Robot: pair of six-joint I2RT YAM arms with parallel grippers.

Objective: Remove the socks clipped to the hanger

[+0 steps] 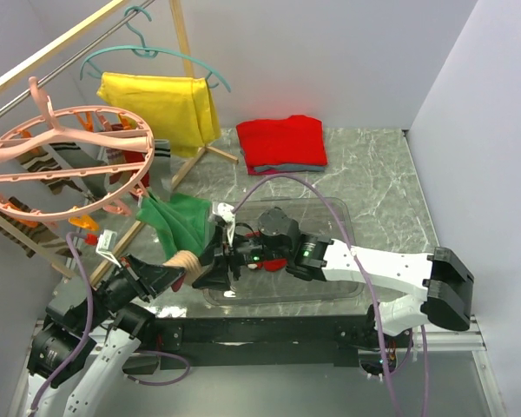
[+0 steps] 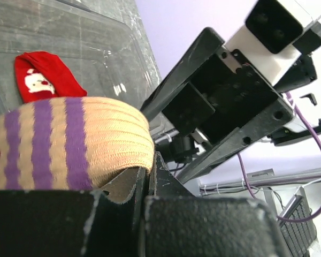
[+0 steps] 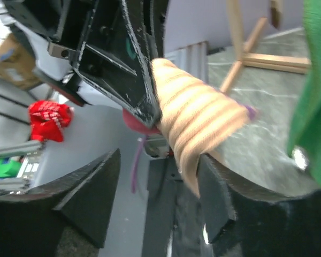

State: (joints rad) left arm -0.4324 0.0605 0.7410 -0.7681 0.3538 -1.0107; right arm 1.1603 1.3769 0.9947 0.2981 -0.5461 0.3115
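The pink ring hanger (image 1: 65,161) hangs from the rack at upper left, with striped socks (image 1: 56,182) clipped under it. My left gripper (image 1: 175,271) is shut on a tan and purple striped sock (image 1: 187,261), held low in front of the hanger. That sock also shows in the left wrist view (image 2: 69,142) and the right wrist view (image 3: 195,115). My right gripper (image 1: 219,259) is open, its jaws either side of the sock's free end (image 3: 160,203), the sock against one finger. A red sock with a white figure (image 2: 40,80) lies in the clear tray (image 1: 347,217).
A green cloth (image 1: 178,221) hangs by the wooden rack leg (image 1: 187,165). A yellow shirt (image 1: 161,104) hangs on a teal coat hanger (image 1: 148,52). A folded red garment (image 1: 282,143) lies at the back. White walls stand on both sides.
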